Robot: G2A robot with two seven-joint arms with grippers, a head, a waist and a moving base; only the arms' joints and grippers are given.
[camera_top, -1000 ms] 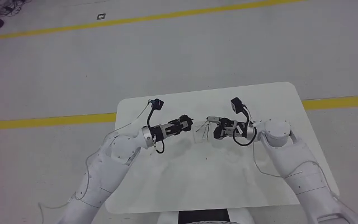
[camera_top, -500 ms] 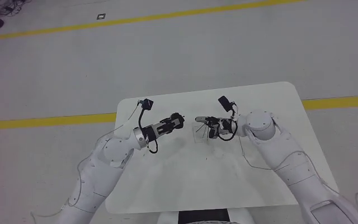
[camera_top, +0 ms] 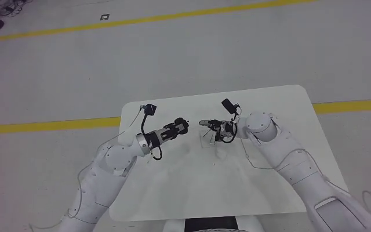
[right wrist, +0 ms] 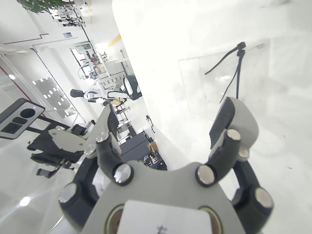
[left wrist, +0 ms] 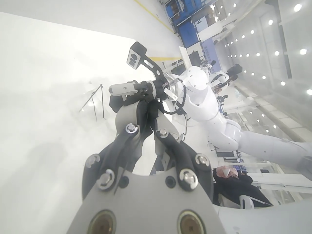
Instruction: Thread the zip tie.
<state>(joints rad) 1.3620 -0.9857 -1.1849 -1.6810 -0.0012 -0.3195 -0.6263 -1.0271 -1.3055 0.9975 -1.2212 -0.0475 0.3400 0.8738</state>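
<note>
A white bench with rounded corners (camera_top: 278, 104) is seen from above, and both arms are held over its middle part. Three thin black plastic zip ties (right wrist: 234, 74) are lying on a clear, flat, square sheet (right wrist: 195, 81), which rests on the bench near the middle. Two of the small square heads of the ties are placed close together at one side of the sheet, and the straps are spread out from there like a fan. The ties are not held by any finger that can be seen.

The right end effector (right wrist: 168, 116) is opened wide. One of its ribbed fingers (right wrist: 224, 113) is placed over the edge of the clear sheet, near the free ends of the straps, and the other finger is out past the side of the sheet. Contact with the ties is not seen.

The left end effector (camera_top: 184, 123) is held opposite the right one, near it but apart from it, and it is pointed toward the sheet. Its fingers are brought close together, with only a narrow dark gap between them. It cannot be told whether something is gripped there.
</note>
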